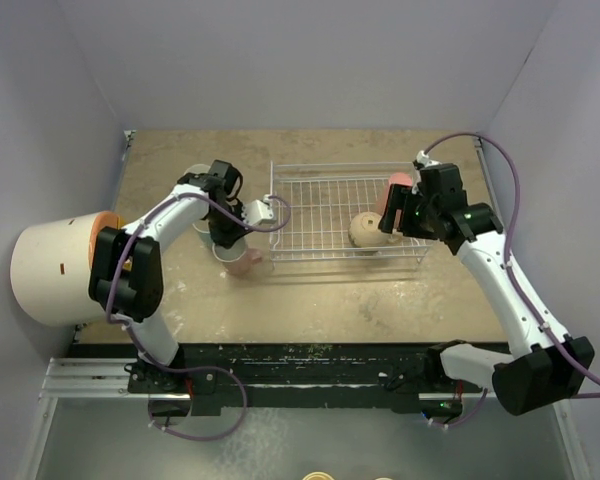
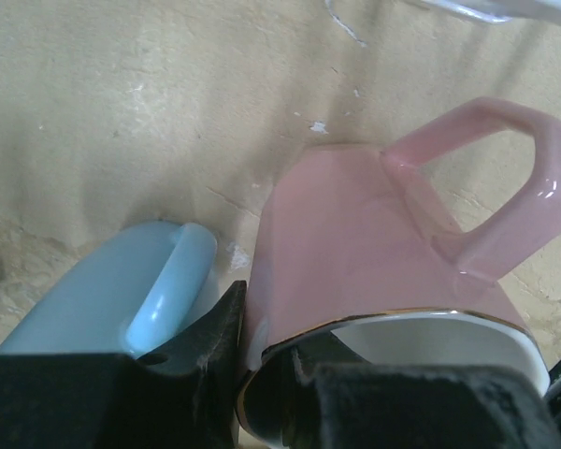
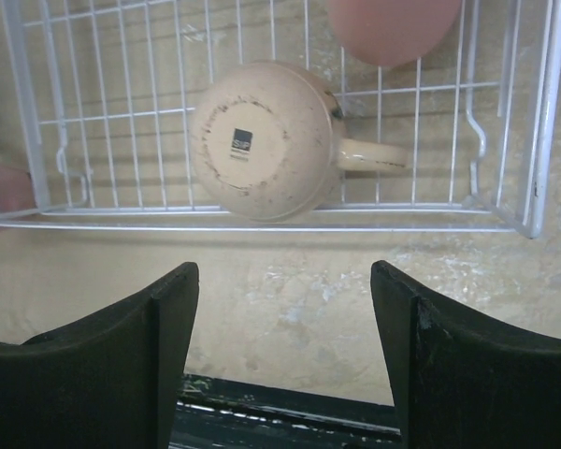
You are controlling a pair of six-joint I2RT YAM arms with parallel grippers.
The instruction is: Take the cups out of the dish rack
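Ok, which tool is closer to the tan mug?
Right. The right tool is above the rack's right end, close to the tan mug; the left tool grips the pink mug outside the rack's left end.

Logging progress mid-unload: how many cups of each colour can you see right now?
Tan mug: 1
Coral tumbler: 1
Pale pink mug: 1
Light blue mug: 1
Total: 4 in clear view; the left arm may hide another.

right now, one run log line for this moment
left gripper shut on pale pink mug, outside dish rack beside light blue mug | right gripper open | in rack: tan mug inverted, coral tumbler
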